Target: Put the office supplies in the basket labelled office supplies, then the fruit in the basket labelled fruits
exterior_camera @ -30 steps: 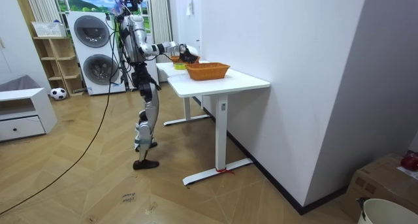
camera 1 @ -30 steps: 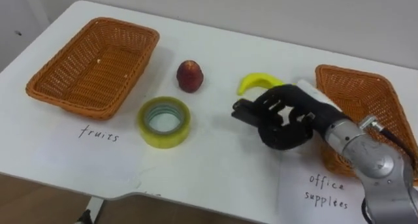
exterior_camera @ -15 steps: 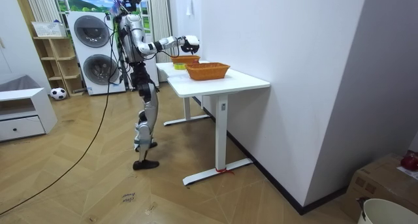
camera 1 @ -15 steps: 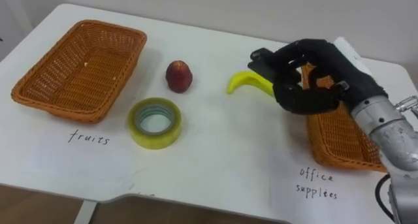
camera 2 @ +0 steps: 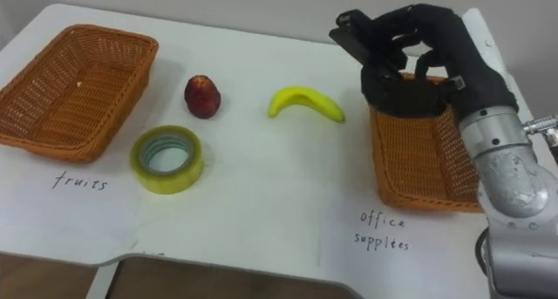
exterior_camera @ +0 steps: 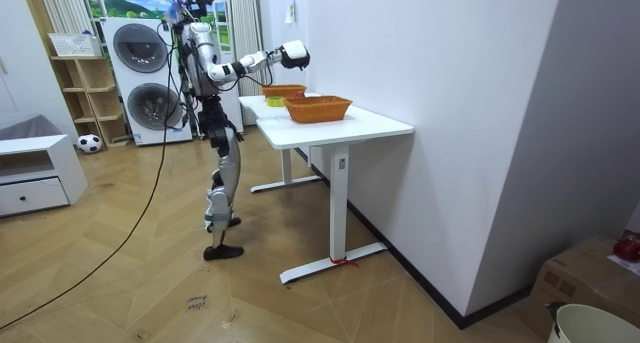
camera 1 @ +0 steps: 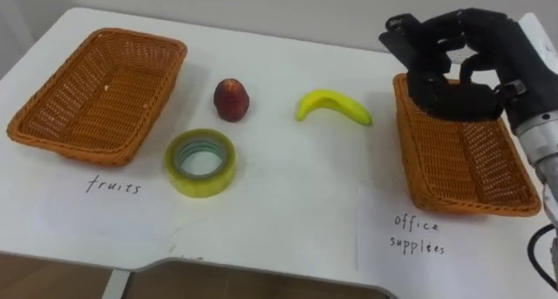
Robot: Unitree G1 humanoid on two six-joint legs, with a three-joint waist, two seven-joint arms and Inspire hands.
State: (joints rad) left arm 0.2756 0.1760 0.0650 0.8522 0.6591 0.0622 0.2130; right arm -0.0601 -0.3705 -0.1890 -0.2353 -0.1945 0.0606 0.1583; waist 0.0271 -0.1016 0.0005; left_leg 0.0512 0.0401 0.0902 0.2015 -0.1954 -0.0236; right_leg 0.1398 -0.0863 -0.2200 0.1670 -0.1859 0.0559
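Your right hand [camera 1: 466, 72] is at the upper right of the frame, fingers curled round a flat black item [camera 1: 403, 36] whose end sticks out toward the hand's upper left. The hand hangs in the air over the top left corner of the office basket [camera 1: 466, 173], and the item is not yet inside it. What the item is exactly, you can't tell from here. Dark and flat, it reads as an office supply.

So the step in hand looks like the drop-off. The next move, as I judge it, is to bring the hand a little right and down in the frame. That puts the item over the basket's middle instead of its rim; then lower and open the fingers. Let go at the corner and it could tip off the rim onto the table [camera 1: 288, 194].

Watch the banana [camera 1: 333, 105], just left of that rim. It and the red fruit [camera 1: 231, 98] at mid-frame belong in the fruit basket [camera 1: 96, 90] at upper left, which has no fruit in it. The tape [camera 1: 200, 162], lower left of centre, goes to the office basket.
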